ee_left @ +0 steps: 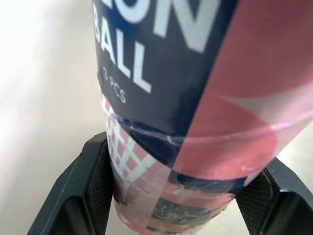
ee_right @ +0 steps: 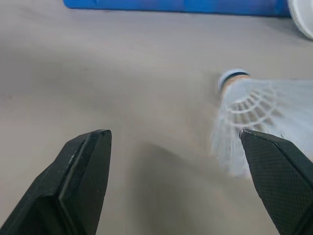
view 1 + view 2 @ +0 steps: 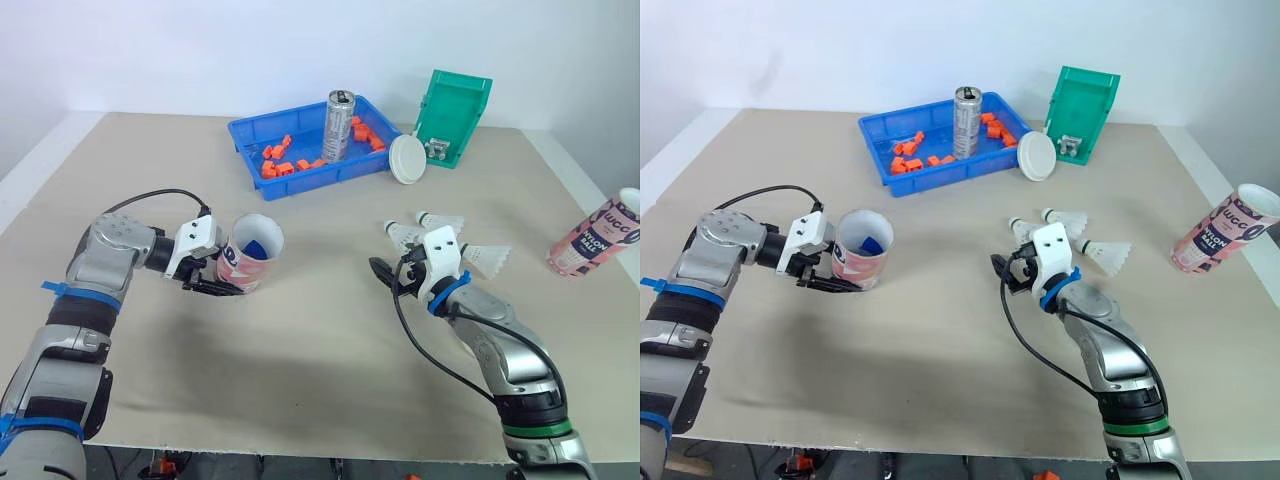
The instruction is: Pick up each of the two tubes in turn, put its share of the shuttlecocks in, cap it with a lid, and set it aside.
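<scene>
A glossy, pink-and-navy cylindrical tube (image 3: 252, 258) sits clamped in the left pincer (image 3: 228, 279).

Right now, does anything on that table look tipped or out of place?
The green bin stands tipped on end beside the blue tray, a white lid leans between them, and one tube sits askew near the right edge of the table.

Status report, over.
Left gripper shut on tube, tilted. Right gripper open by shuttlecocks on table. Second tube far right, lid against blue tray.
</scene>
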